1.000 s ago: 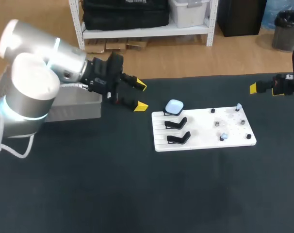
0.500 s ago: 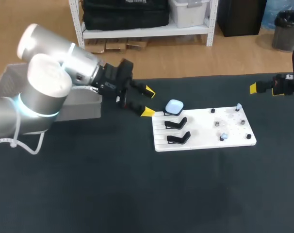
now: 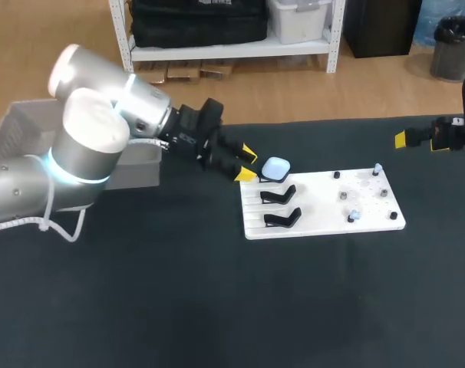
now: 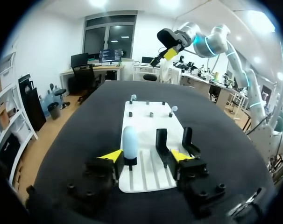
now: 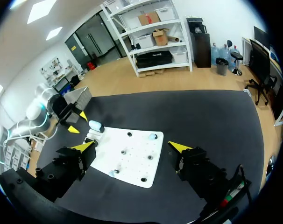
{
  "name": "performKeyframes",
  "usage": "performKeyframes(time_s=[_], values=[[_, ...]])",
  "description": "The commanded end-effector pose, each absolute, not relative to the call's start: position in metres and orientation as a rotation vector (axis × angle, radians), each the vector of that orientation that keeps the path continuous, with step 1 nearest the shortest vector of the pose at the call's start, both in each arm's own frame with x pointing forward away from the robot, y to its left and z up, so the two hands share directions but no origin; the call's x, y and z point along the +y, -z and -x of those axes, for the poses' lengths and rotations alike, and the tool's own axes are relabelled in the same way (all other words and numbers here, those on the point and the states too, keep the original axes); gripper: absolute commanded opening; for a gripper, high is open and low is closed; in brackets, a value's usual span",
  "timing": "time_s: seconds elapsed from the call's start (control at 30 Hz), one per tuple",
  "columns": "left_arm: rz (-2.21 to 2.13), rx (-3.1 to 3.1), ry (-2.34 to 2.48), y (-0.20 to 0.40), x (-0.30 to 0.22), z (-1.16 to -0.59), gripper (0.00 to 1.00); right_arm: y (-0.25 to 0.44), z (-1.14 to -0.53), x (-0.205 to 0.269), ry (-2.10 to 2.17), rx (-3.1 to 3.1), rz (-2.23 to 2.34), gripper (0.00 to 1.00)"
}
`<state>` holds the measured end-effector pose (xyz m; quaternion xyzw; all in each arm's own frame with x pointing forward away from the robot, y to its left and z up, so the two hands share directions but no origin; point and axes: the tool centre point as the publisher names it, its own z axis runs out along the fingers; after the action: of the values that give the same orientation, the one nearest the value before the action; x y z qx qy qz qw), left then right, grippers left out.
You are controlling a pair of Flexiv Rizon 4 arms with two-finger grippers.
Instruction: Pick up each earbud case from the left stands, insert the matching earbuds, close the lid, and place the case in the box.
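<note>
A pale blue earbud case (image 3: 276, 168) stands upright on the rearmost of three black stands at the left end of the white board (image 3: 324, 201). The other two stands (image 3: 281, 207) are empty. My left gripper (image 3: 247, 164) is open just left of the case. In the left wrist view the case (image 4: 130, 142) sits ahead of the left gripper (image 4: 146, 156), close to one finger and apart from the other. Small earbuds (image 3: 354, 215) rest on the board's right half. My right gripper (image 3: 405, 139) hovers open, empty, beyond the board's right end; in its own view the board lies ahead of the right gripper (image 5: 132, 146).
A grey box (image 3: 136, 165) sits at the table's left rear, largely hidden behind my left arm. Several small dark pegs (image 3: 344, 195) stick up from the board's right half. The black tabletop (image 3: 217, 307) stretches wide in front of the board.
My left arm has swung right from beside the grey box up to the earbud case, and its fingers now stand somewhat closer together. The right arm has kept still.
</note>
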<state>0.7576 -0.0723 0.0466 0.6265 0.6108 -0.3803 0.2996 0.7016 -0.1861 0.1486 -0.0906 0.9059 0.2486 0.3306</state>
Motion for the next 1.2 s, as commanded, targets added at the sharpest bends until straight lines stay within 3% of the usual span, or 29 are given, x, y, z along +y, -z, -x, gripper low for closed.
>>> performKeyframes(time_s=[0.03, 0.7, 1.2], values=[[-1.689, 1.603, 1.025, -0.037, -0.081, -0.768, 0.47, -0.149, -0.701, -0.186, -0.646, 2.371, 0.236, 1.00], [-1.588, 1.641, 1.032, -0.022, -0.099, -0.782, 0.41, -0.149, -0.701, -0.186, -0.646, 2.371, 0.236, 1.00], [-1.577, 1.621, 1.034, -0.018, -0.108, -0.780, 0.42, -0.149, -0.701, -0.186, -0.646, 2.371, 0.236, 1.00]])
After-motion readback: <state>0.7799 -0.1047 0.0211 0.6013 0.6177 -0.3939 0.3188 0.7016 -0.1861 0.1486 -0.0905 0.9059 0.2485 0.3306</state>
